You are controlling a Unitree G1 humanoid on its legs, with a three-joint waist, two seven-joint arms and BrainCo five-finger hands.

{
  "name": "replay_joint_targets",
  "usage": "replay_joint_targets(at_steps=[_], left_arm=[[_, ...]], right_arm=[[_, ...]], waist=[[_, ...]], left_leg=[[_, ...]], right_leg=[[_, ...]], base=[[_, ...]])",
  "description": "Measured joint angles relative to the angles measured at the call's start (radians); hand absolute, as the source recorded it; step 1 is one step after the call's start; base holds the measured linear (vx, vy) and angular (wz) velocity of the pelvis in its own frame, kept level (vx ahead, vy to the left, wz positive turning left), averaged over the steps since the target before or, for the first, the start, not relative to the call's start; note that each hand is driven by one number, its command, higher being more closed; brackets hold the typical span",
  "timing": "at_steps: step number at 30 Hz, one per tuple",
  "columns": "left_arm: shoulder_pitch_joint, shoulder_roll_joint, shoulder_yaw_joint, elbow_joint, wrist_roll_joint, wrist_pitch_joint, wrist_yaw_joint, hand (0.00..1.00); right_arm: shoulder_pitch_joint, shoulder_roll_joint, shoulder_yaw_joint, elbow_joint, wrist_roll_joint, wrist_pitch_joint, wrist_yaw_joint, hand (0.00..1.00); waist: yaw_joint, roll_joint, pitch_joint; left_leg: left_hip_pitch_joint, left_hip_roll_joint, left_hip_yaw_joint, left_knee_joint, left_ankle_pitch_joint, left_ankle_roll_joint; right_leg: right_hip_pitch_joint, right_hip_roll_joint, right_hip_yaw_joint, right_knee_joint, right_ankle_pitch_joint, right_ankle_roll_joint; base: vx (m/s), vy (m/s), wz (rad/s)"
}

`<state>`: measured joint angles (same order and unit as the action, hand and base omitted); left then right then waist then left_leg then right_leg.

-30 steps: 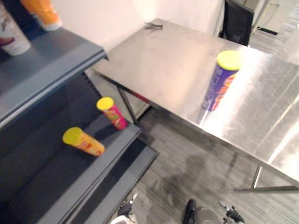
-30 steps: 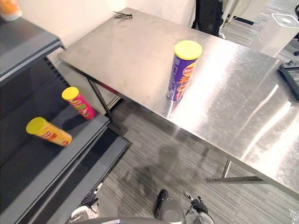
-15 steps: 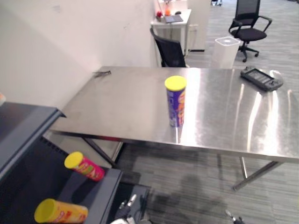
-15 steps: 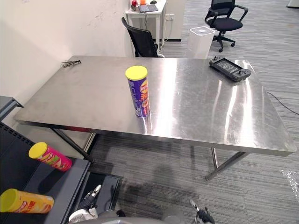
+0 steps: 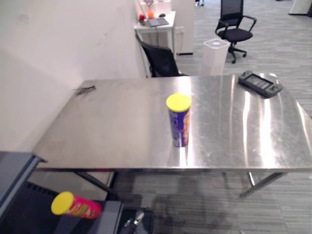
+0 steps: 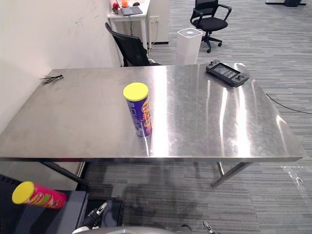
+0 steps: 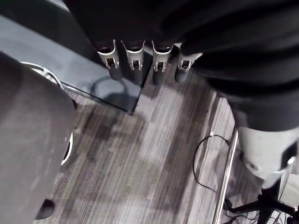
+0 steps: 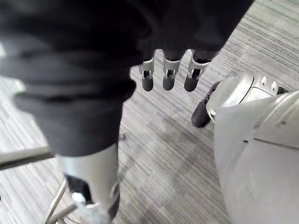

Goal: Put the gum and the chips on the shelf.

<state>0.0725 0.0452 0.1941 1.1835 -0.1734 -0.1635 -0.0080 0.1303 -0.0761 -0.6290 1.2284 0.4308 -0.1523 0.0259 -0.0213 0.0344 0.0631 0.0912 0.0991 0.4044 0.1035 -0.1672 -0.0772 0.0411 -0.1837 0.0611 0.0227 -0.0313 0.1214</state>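
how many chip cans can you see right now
2: a purple can stands upright on the table, and a pink can stands on the shelf at lower left. More may be hidden on the shelf past the view's edge.

Colours and patterns:
- Brushed-steel rectangular desk (image 6: pixel 73 122): silver-grey, with pale streaks of glare.
- Purple cylindrical chips can (image 6: pixel 139 111): purple body, orange-red lettering, plain yellow lid.
- Pink cylindrical can (image 6: pixel 43 196): magenta body, yellow-green markings, yellow lid.
- Dark metal shelf (image 6: pixel 58 222): flat blue-grey.
- Carpeted floor (image 6: pixel 253 204): grey with fine darker stripes.
- Plain wall (image 6: pixel 39 34): off-white.
- Flat handheld console (image 6: pixel 226 74): dark grey.
- Boxy bin (image 6: pixel 187 44): white.
- Two office chairs (image 6: pixel 207 17): black.
- Left hand (image 7: pixel 136 60) and right hand (image 8: pixel 169 74): silver fingers, dark tips, dark covers.
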Motion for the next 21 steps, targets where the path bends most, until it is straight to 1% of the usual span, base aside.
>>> replay_joint_targets(at_steps=[1,3,4,6,7,8,9,11,12,13,14,16,18,20,21], left_arm=[[0.0,0.0,0.0,-0.001,0.0,-0.001,0.0,0.0],[0.002,0.001,0.002,-0.001,0.0,0.0,0.0,0.0],[0.002,0.002,0.008,-0.002,0.0,0.0,0.0,0.0],[0.003,0.008,0.013,-0.003,0.0,0.0,0.0,0.0],[0.002,0.011,0.024,-0.009,0.0,0.0,0.0,0.0],[0.003,0.012,0.032,-0.013,0.0,0.0,-0.001,0.0],[0.005,0.014,0.051,-0.014,0.0,0.0,-0.001,0.0],[0.01,0.015,0.063,-0.025,0.0,0.0,-0.001,0.0],[0.014,0.014,0.08,-0.034,0.0,0.0,-0.001,0.0],[0.014,0.015,0.095,-0.034,0.0,0.0,-0.001,0.0],[0.013,0.014,0.104,-0.036,0.0,0.0,-0.001,0.0],[0.013,0.013,0.119,-0.046,0.002,0.0,-0.001,0.0],[0.013,0.009,0.119,-0.056,0.005,0.0,-0.001,0.0],[0.015,0.002,0.116,-0.059,0.031,0.001,-0.004,0.0],[0.021,0.001,0.106,-0.06,0.039,0.001,-0.009,0.0]], right_arm=[[0.0,-0.004,-0.019,0.001,0.0,0.0,-0.002,0.0],[-0.007,-0.024,-0.106,0.0,0.001,0.0,-0.012,0.0],[-0.017,-0.041,-0.158,-0.002,0.003,0.0,-0.023,0.0],[-0.042,-0.075,-0.223,-0.014,0.01,0.0,-0.038,0.0],[-0.056,-0.093,-0.264,-0.046,0.012,-0.002,-0.048,0.0],[-0.062,-0.104,-0.278,-0.063,0.019,-0.005,-0.056,0.0],[-0.072,-0.126,-0.308,-0.134,0.041,-0.009,-0.08,0.0],[-0.079,-0.152,-0.308,-0.236,0.042,-0.017,-0.109,0.0],[-0.08,-0.169,-0.307,-0.331,0.042,-0.027,-0.127,0.0],[-0.088,-0.178,-0.303,-0.447,0.04,-0.037,-0.153,0.0],[-0.095,-0.181,-0.298,-0.509,0.039,-0.046,-0.166,0.0],[-0.122,-0.184,-0.268,-0.716,0.013,-0.092,-0.214,0.0],[-0.156,-0.184,-0.239,-0.814,-0.025,-0.115,-0.233,0.0],[-0.174,-0.183,-0.195,-0.894,-0.062,-0.12,-0.24,0.0],[-0.174,-0.178,-0.147,-0.962,-0.089,-0.12,-0.238,0.0]], waist=[[0.0,0.004,-0.003],[0.001,0.003,-0.002],[0.004,0.005,-0.003],[0.005,0.006,-0.004],[0.004,0.0,-0.003],[0.004,-0.003,0.0],[0.004,-0.006,0.001],[-0.002,-0.007,0.002],[-0.001,-0.011,0.005],[-0.002,-0.01,0.004],[-0.002,-0.01,0.004],[-0.001,-0.012,0.004],[0.005,-0.016,0.003],[0.007,-0.021,0.001],[0.013,-0.03,-0.004]], left_leg=[[0.0,0.0,0.0,-0.001,0.0,0.0],[-0.001,0.0,0.0,-0.016,0.0,0.0],[-0.004,-0.001,0.002,-0.026,0.0,0.0],[-0.013,-0.003,0.004,-0.038,0.0,0.0],[-0.021,-0.006,0.004,-0.043,0.0,0.0],[-0.021,-0.009,0.004,-0.048,0.0,0.0],[-0.029,-0.013,0.004,-0.05,0.002,0.002],[-0.036,-0.018,0.001,-0.05,0.006,0.004],[-0.037,-0.019,0.001,-0.057,0.011,0.005],[-0.037,-0.022,0.001,-0.072,0.023,0.004],[-0.036,-0.023,0.001,-0.079,0.029,0.003],[-0.034,-0.022,0.0,-0.104,0.051,0.0],[-0.036,-0.021,-0.001,-0.123,0.068,-0.004],[-0.035,-0.022,-0.005,-0.147,0.089,-0.006],[-0.036,-0.024,-0.005,-0.164,0.099,-0.011]], right_leg=[[-0.001,0.001,0.0,-0.005,0.006,-0.001],[-0.008,0.003,-0.001,-0.019,0.03,0.002],[-0.021,0.005,0.0,-0.02,0.041,0.002],[-0.043,0.005,0.001,-0.02,0.053,0.006],[-0.058,0.002,0.002,-0.019,0.054,0.005],[-0.061,0.0,0.001,-0.02,0.054,0.005],[-0.07,-0.004,0.0,-0.02,0.054,0.005],[-0.076,-0.009,-0.003,-0.021,0.054,0.005],[-0.08,-0.009,-0.004,-0.021,0.053,0.005],[-0.088,-0.008,-0.004,-0.019,0.053,0.005],[-0.09,-0.008,-0.004,-0.019,0.053,0.005],[-0.097,-0.004,-0.008,-0.02,0.053,0.006],[-0.108,0.002,-0.011,-0.021,0.052,0.006],[-0.113,0.005,-0.021,-0.024,0.049,0.011],[-0.122,0.004,-0.024,-0.024,0.037,0.027]], base=[[0.03,0.0,-0.13],[0.0,0.013,-0.15],[-0.03,0.016,-0.14],[-0.06,0.006,-0.19],[-0.06,-0.008,-0.17],[-0.08,-0.022,-0.12],[-0.07,-0.022,-0.06],[-0.07,-0.035,0.0],[-0.07,-0.054,0.0],[-0.07,-0.053,-0.01],[-0.08,-0.067,0.0],[-0.09,-0.086,0.0],[-0.09,-0.098,0.0],[-0.09,-0.099,0.03],[-0.07,-0.082,-0.02]])
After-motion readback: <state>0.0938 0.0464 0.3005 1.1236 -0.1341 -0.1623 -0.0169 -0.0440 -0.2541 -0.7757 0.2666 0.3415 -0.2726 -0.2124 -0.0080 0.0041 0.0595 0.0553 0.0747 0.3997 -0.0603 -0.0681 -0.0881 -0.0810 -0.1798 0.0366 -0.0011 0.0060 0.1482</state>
